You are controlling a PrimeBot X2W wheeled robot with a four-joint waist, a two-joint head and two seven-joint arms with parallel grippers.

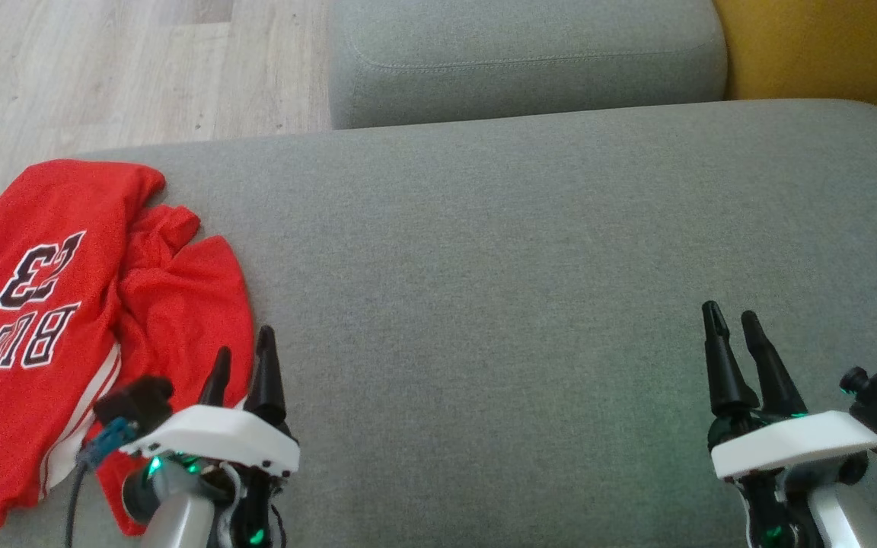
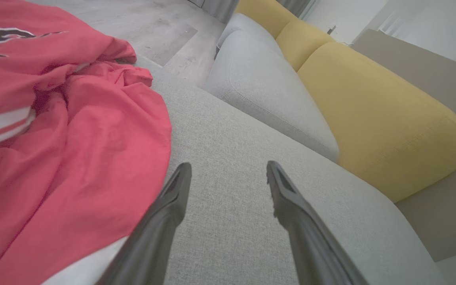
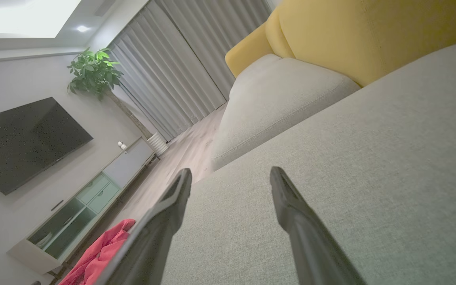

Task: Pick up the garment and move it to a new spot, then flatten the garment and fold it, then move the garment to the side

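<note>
The garment is a red jersey with white and black lettering, lying crumpled at the left edge of the grey sofa seat. It also spreads across the left of the left wrist view as red cloth and shows small at the bottom left of the right wrist view. My left gripper stands open just right of the jersey's near edge, its fingers over bare cushion beside the cloth. Far off at the lower right, my right gripper is open over bare cushion, holding nothing.
A second grey cushion lies beyond the seat, with a yellow backrest at the far right. Wooden floor runs past the seat's left and far-left edges. A TV, a low cabinet and a plant stand across the room.
</note>
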